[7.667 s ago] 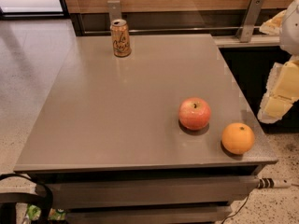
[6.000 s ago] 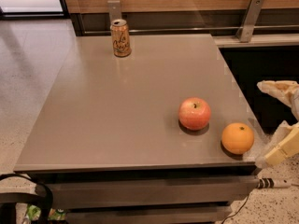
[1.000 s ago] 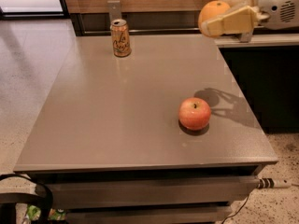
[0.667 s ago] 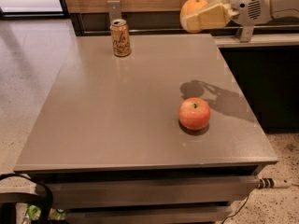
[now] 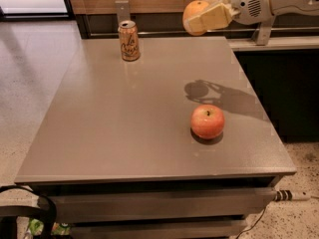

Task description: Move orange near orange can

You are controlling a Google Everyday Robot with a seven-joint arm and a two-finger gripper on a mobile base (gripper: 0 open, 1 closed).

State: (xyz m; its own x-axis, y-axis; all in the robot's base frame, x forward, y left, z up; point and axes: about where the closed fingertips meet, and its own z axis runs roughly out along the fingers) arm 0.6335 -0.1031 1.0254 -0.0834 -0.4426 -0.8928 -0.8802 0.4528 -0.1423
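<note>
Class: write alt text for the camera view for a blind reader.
The robot's hand holds the orange in the air over the far right of the grey table, apart from the orange can. A red apple sits nearer.

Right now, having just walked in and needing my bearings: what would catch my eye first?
The gripper, shut on the orange, hangs above the table's far right side. The orange can stands near the far edge, left of it, and a red apple sits toward the front right.
</note>
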